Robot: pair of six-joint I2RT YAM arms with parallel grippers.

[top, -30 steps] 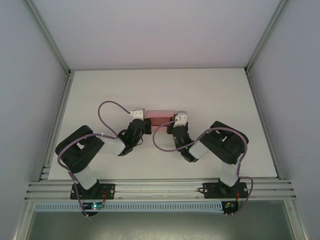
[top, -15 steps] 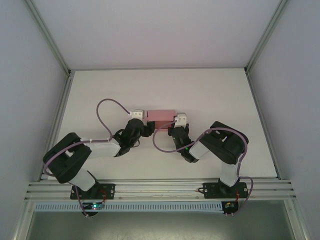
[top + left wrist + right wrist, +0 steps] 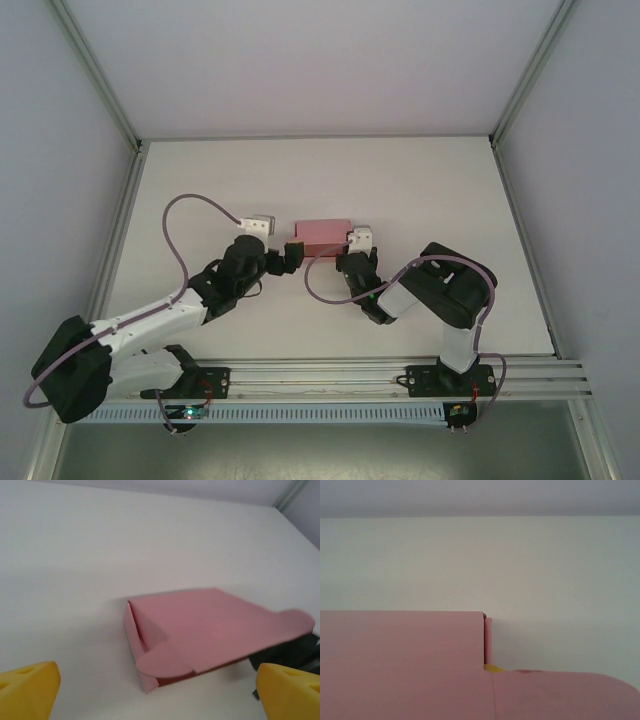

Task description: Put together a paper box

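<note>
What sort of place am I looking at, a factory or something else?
Probably a robotics lab test booth, not a factory: a bare white table enclosed by plain walls and aluminium rails, with a left arm and right arm bolted at its near edge, handling one pink paper box.

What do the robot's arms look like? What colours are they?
The left arm and the right arm are black and white, with chunky rounded joints. A thin purple cable loops along each one. A small white boxy camera sits near the left hand and the right hand. The left hand's fingers are bright yellow.
</note>
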